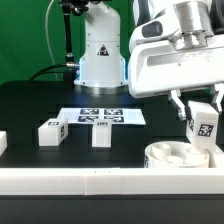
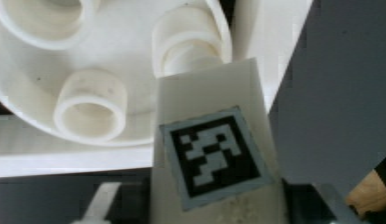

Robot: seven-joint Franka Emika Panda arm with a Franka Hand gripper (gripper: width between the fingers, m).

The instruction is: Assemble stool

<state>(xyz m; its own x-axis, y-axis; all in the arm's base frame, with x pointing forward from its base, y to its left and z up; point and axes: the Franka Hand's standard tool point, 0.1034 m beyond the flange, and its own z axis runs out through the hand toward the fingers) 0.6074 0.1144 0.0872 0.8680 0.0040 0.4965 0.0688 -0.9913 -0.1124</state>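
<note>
1. One seat disc (image 1: 172, 156) lies at 4 o'clock in the exterior view, against the white border rail (image 1: 90, 182). The wrist view shows three tubular sockets (image 2: 92, 105) inside the disc.
2. Three legs are plain to see. Two lie on their sides, apart, on the black table (image 1: 25, 110), the left loose leg (image 1: 52, 131) at 9 o'clock and the middle loose leg (image 1: 101, 133) just at 6 o'clock of centre. The third is the held leg (image 1: 205, 128).
3. One cropped white block (image 1: 3, 143) sits at the 9 o'clock edge; its kind cannot be told.
4. One marker board (image 1: 100, 116) lies flat at 12 o'clock of the middle loose leg.
5. The arm comes down from 1 o'clock with its hand pointing at the table. The gripper (image 1: 203, 116) is clamped on the held leg, which hangs upright above the disc's 3 o'clock rim, tag outward. Whether leg and disc touch cannot be told.
</note>
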